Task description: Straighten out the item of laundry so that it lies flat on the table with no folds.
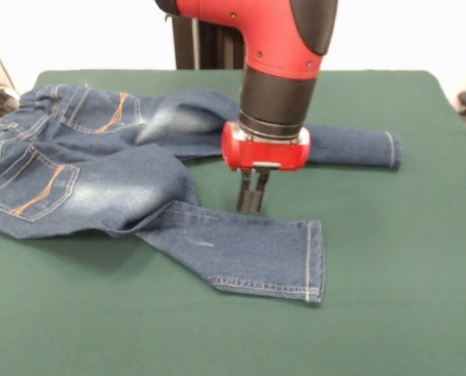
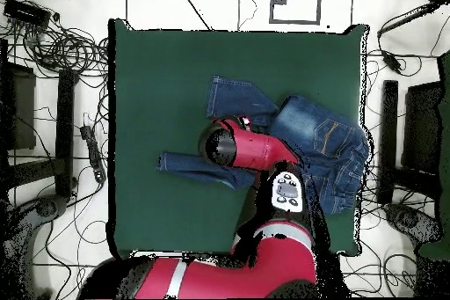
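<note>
The claw [image 1: 251,200] is seen pointing straight down, its two fingers close together with nothing held, right at the far edge of the near leg [image 1: 252,251] of the jeans [image 1: 99,176]. It cannot be told whether the tips touch the cloth.

To do this step well, the near leg should be pinched by its edge and pulled slowly away from the bunched waist, which hangs at the left side of the green surface [image 1: 389,258].

One pair of jeans, two legs, two back pockets and one claw are counted.
</note>
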Tool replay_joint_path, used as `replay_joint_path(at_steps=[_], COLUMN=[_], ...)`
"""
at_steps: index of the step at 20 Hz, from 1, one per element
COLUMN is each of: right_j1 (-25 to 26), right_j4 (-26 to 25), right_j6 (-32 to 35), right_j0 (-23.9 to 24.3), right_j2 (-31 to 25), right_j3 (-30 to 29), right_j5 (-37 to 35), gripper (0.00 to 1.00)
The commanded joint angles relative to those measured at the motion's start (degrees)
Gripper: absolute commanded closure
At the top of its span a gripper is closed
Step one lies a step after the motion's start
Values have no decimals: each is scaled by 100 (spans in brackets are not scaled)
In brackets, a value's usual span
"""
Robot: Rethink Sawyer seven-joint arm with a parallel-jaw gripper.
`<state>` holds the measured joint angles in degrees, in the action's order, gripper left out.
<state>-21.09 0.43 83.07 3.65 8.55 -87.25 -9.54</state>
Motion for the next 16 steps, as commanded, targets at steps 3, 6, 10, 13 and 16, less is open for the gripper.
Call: replay_joint_path(at_steps=[3, 6, 10, 13, 16], right_j1=[58, 165, 73, -269, -520], right_j4=[-462, -551, -626, -649, -653], right_j6=[338, 408, 488, 545, 593], right_j0=[-122, -59, -35, -98, -162], right_j2=[64, -3, -33, 33, 102], right_j3=[124, 195, 188, -22, -184], right_j5=[-284, -260, -356, -613, -853], gripper=[100, 100, 100, 100, 100])
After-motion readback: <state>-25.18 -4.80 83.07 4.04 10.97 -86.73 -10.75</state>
